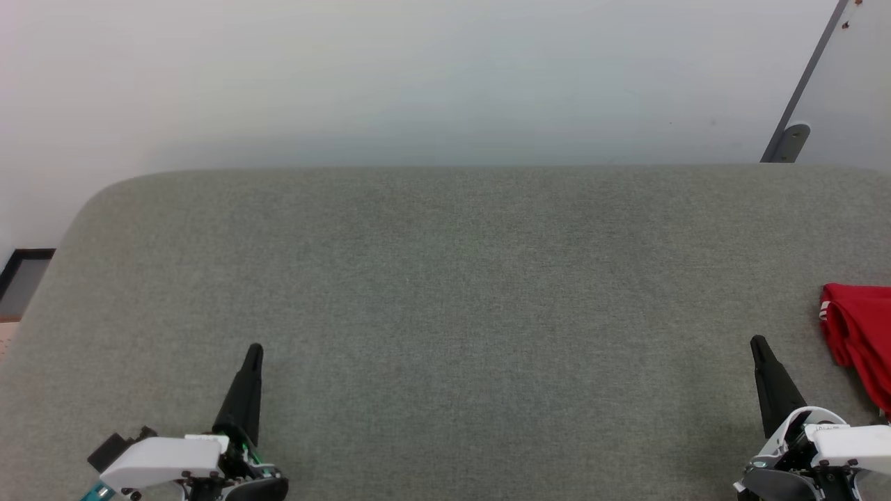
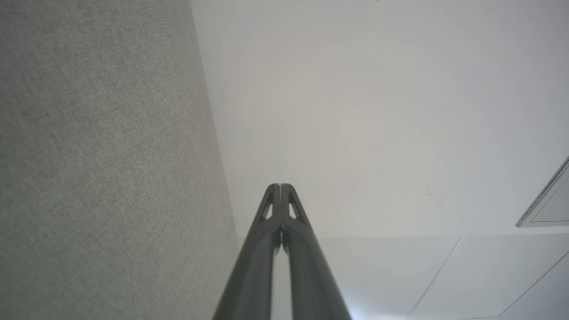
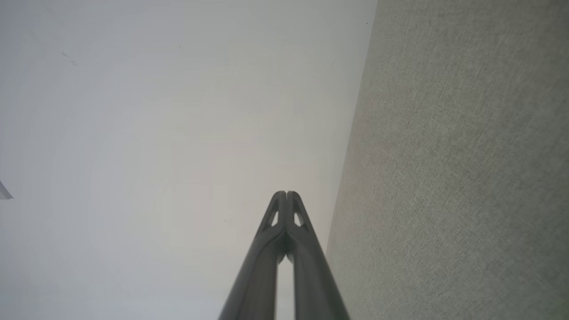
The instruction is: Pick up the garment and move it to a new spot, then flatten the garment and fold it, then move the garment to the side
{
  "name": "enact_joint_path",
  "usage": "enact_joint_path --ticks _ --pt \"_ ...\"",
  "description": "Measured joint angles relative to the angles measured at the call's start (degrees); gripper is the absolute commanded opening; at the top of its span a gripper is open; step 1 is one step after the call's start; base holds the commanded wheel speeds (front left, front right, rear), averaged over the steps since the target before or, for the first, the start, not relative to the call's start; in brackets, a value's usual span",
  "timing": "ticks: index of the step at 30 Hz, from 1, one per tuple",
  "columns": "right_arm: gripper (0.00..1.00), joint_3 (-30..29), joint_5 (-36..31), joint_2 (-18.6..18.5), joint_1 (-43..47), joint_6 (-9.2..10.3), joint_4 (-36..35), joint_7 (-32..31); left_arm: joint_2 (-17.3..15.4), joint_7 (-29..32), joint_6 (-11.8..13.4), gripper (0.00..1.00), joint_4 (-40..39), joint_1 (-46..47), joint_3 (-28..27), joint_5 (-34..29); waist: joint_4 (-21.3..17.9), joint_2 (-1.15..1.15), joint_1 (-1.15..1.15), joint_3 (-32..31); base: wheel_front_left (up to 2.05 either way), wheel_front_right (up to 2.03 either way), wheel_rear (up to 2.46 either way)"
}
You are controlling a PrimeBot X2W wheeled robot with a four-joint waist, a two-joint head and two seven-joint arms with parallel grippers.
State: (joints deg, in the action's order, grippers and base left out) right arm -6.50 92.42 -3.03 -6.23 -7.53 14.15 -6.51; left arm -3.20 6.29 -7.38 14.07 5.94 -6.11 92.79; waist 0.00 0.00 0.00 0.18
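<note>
The garment (image 1: 860, 334) lies bunched at the far right edge of the grey padded table (image 1: 445, 292). It is bright red with a bit of white striped trim on its left side, and the frame edge cuts most of it off. My right gripper (image 1: 758, 342) rests low at the right, a short way left of the garment and apart from it, fingers pressed together on nothing. My left gripper (image 1: 254, 349) rests at the lower left, also shut and empty. The wrist views show each pair of fingertips closed, the left gripper (image 2: 280, 186) and the right gripper (image 3: 286, 194) both beside the grey surface.
A pale wall stands behind the table's far edge. A grey slanted metal post (image 1: 793, 125) rises at the back right. A dark framed object (image 1: 21, 275) sits on the floor past the rounded left corner of the table.
</note>
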Motion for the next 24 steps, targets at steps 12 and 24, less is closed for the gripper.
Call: enact_joint_path --ticks 12,24 --pt "0.00 -0.01 -0.01 0.01 -0.01 0.00 0.00 -0.04 0.04 0.08 0.00 0.00 0.00 0.01 -0.05 -0.02 0.00 0.00 0.00 0.00 0.00 0.00 0.00" --pt "0.00 -0.02 -0.05 0.02 -0.01 0.00 0.00 -0.04 0.09 0.09 0.00 0.00 0.01 0.01 -0.11 -0.09 0.00 0.00 0.00 0.00 0.00 0.00 0.00"
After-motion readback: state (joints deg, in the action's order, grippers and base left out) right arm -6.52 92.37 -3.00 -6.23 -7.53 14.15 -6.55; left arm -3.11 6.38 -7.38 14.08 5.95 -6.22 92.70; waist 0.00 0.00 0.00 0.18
